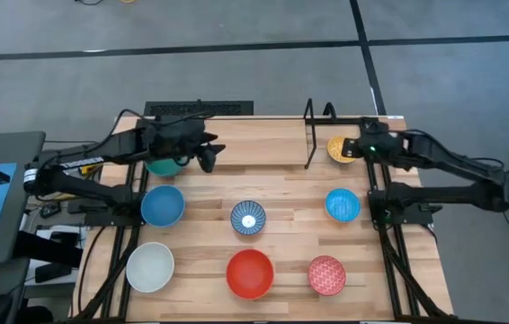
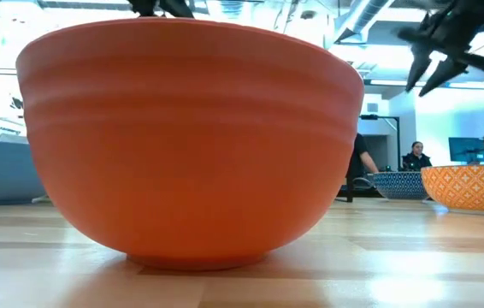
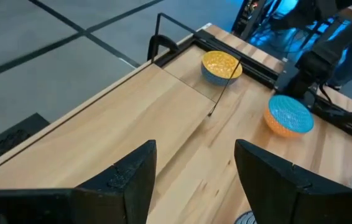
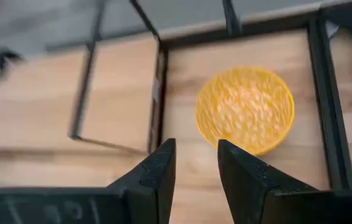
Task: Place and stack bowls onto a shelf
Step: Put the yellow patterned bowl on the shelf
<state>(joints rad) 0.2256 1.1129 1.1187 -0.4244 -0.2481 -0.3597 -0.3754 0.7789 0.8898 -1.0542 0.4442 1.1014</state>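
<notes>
The yellow bowl (image 1: 340,148) (image 4: 244,109) (image 3: 221,65) stands on its base on the tabletop beside the shelf, to the right of an upright black wire bracket (image 1: 311,135). My right gripper (image 1: 360,148) (image 4: 196,168) hovers open just beside and above this bowl. My left gripper (image 1: 208,155) (image 3: 194,168) is open above the table's far left part, next to the green bowl (image 1: 165,166), which the arm half hides. The other bowls rest on the tabletop.
On the table stand a blue bowl (image 1: 162,205), a blue-and-white patterned one (image 1: 248,218), a second blue one (image 1: 343,205), a white one (image 1: 150,267), a red one (image 1: 250,274) (image 2: 191,145) and a pink-red patterned one (image 1: 326,274). People sit in the room behind.
</notes>
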